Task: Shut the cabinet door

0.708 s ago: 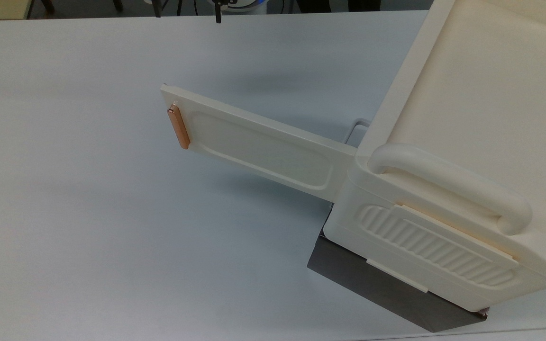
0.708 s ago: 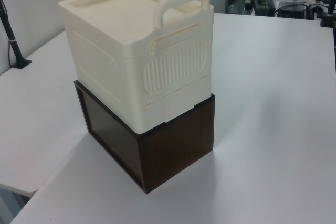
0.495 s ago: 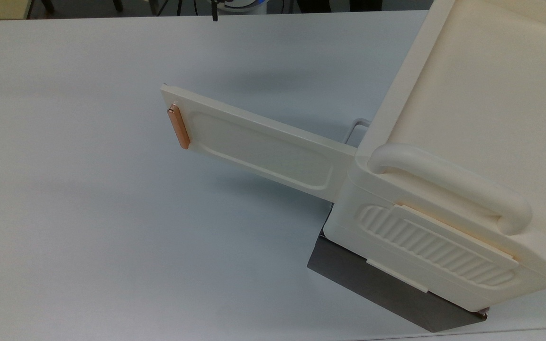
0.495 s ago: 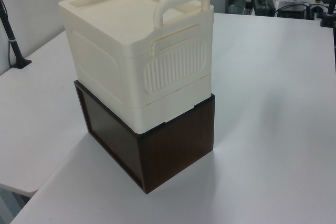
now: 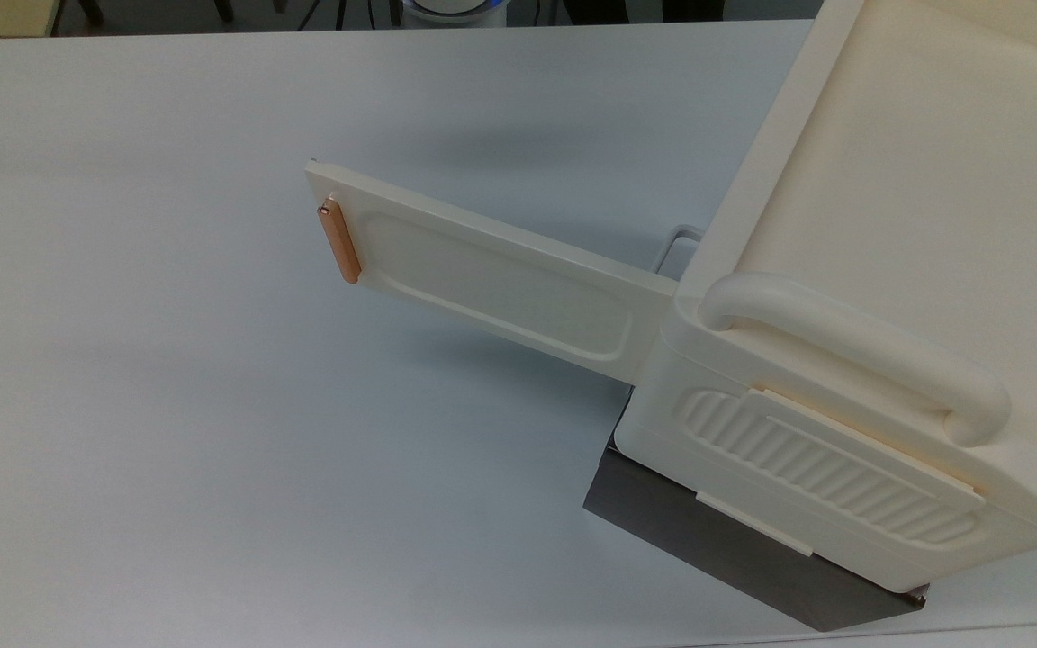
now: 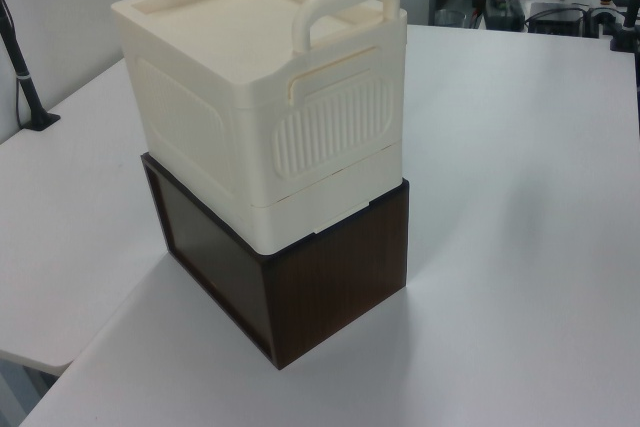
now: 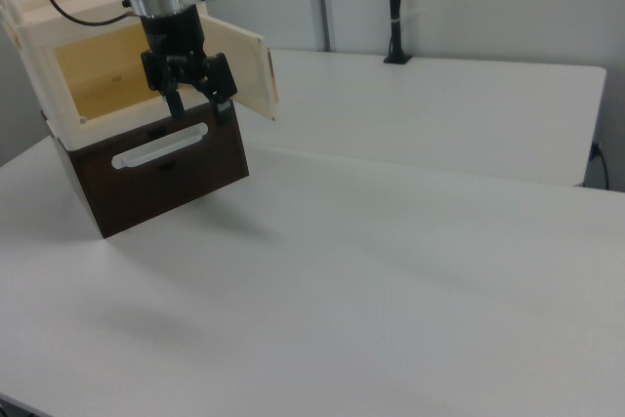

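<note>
Nothing on the table has shifted over the last moment: the flat cream plastic cabinet door [image 5: 491,274] with its recessed rounded inset stands at the same wide-open angle in the top view, and only small dark hardware at the top view's upper edge has slipped out of sight.

Taking the cream plastic cabinet box [image 7: 98,65] as landmark, the door hangs from the box's front corner and juts straight out over the white table [image 5: 167,405]. Its long axis runs away from the box, with the slim copper-orange bar handle [image 5: 338,242] at the far free end. The box sits on a dark brown wooden base [image 6: 330,277].

In the right view the black two-finger gripper [image 7: 200,103] hangs in front of the box's open face, just above the base. Its fingers [image 7: 224,104] are spread apart and hold nothing. The door lies to the right view's right of the fingers, on the side away from the box opening. Closing likely means getting round behind that panel and pushing it back toward the opening.
</note>
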Robot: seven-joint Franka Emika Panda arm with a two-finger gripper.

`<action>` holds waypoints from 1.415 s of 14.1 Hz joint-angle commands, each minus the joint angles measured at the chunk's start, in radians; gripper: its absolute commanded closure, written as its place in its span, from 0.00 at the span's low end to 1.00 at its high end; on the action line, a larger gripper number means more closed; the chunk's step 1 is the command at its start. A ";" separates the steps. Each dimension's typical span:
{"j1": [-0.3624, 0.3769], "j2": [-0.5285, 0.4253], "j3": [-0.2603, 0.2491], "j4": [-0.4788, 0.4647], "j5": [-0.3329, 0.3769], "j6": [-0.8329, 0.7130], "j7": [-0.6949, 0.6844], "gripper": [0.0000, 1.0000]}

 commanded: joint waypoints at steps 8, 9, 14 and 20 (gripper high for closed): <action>0.006 -0.015 -0.002 -0.018 0.009 -0.002 0.011 1.00; 0.006 -0.015 -0.003 -0.018 0.009 -0.001 0.011 1.00; 0.007 -0.012 -0.002 -0.019 0.012 0.002 0.009 1.00; -0.043 0.024 -0.006 -0.001 0.037 0.137 -0.010 1.00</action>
